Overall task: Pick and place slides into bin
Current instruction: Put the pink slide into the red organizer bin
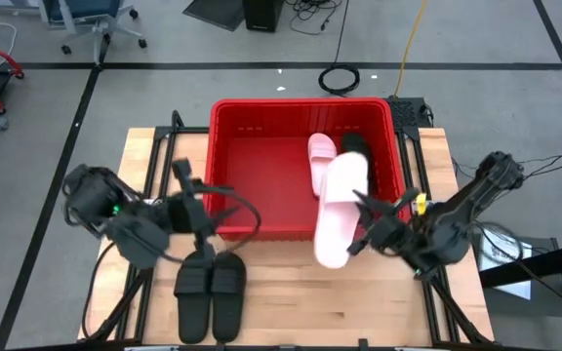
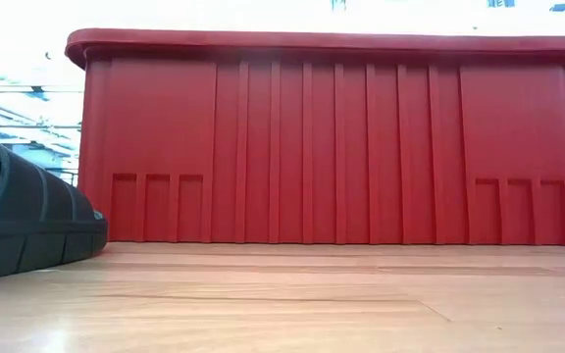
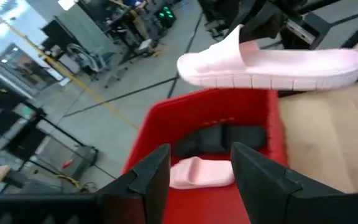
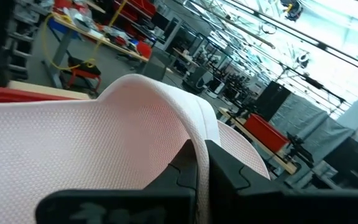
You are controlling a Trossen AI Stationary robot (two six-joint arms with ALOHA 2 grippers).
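Overhead first: red bin [image 1: 232, 156] sits at the far middle of the wooden counter [image 1: 291, 302], and the right pincer [image 1: 367, 226] is at the bin's near right corner, clamped on a pale pink slide [image 1: 340, 210] that hangs above the near rim, half over the bin and half over the counter. Inside the bin, a second pink slide [image 1: 319, 161] lies near the right wall with a black slide [image 1: 353, 145] just beside it, mostly hidden by the held one. Over on the left, the left pincer [image 1: 195, 195] hovers by the bin's near left corner, fingers apart, nothing between them. Just near of it, two black slides [image 1: 211, 292] lie side by side on the counter.

Down at counter level, the bin's ribbed near wall [image 2: 332, 147] fills almost everything; its contents are hidden behind it and neither arm shows. One black slide's toe [image 2: 18, 221] pokes in at the left edge, the rest cut off.

Left wrist camera: two dark fingers [image 3: 151, 174] spread wide and empty, looking across at the held pink slide [image 3: 272, 62] hanging above the bin's rim [image 3: 229, 96]. Below it in the bin lie the other pink slide [image 3: 201, 171] and dark shapes [image 3: 219, 138] that are hard to make out.

Right wrist camera: pink slide [image 4: 148, 112] fills the lower left of the picture, a dark finger [image 4: 222, 165] pressed against it; the bin is barely visible.
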